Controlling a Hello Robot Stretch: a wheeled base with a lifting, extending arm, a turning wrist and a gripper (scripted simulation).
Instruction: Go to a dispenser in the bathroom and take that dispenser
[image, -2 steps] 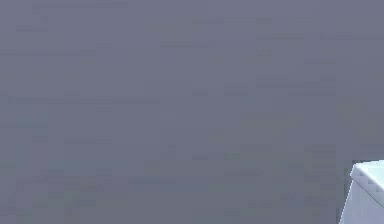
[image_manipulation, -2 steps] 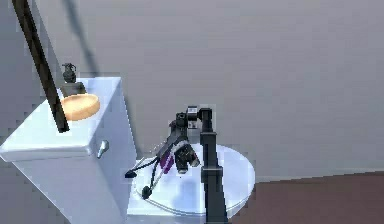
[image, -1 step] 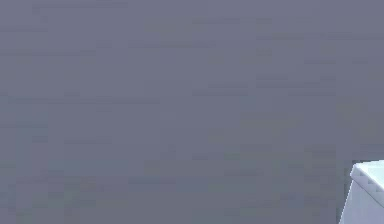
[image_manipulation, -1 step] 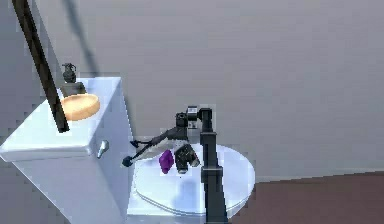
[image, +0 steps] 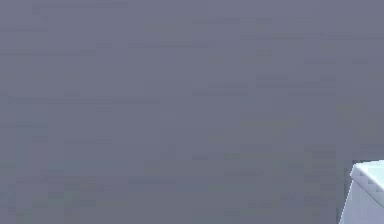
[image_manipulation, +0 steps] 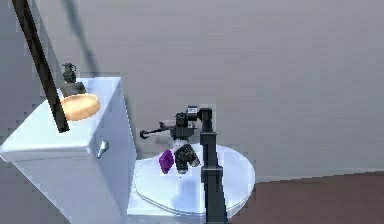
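Dispenser (image_manipulation: 68, 72): small dark bottle-like shape, upright on top of the tank (image_manipulation: 40, 135) near its back edge, at the arm side view's left. It is too small to be sure of its form, so the name is likely rather than certain. It stands well apart from the gripper.

Disc (image_manipulation: 79, 105): round, orange-tan, flat on the tank top, near the dispenser.

Bar (image_manipulation: 42, 65): thin and dark, slanting from the top-left edge down across the tank top, with its lower end beside the disc.

Tank: white and boxy, with a handle (image_manipulation: 101, 148) on its front face.

Lid (image_manipulation: 235, 175): white, down on the toilet seat, right of the tank.

Purple thing (image_manipulation: 165, 160) and dark thing (image_manipulation: 186, 158): side by side on the lid.

Gripper (image_manipulation: 152, 130): above the lid, with its thin fingers (image_manipulation: 160, 129) pointing toward the tank. Their spread cannot be told. The two small things lie just under it in the picture, so whether it holds anything cannot be told.

Arm (image_manipulation: 210, 175): dark bar rising from the bottom edge, across the lid.

Wall (image: 150, 100): plain grey.

White corner (image: 368, 195): at the forward view's lower right.

Floor (image_manipulation: 320, 195): dark brown.
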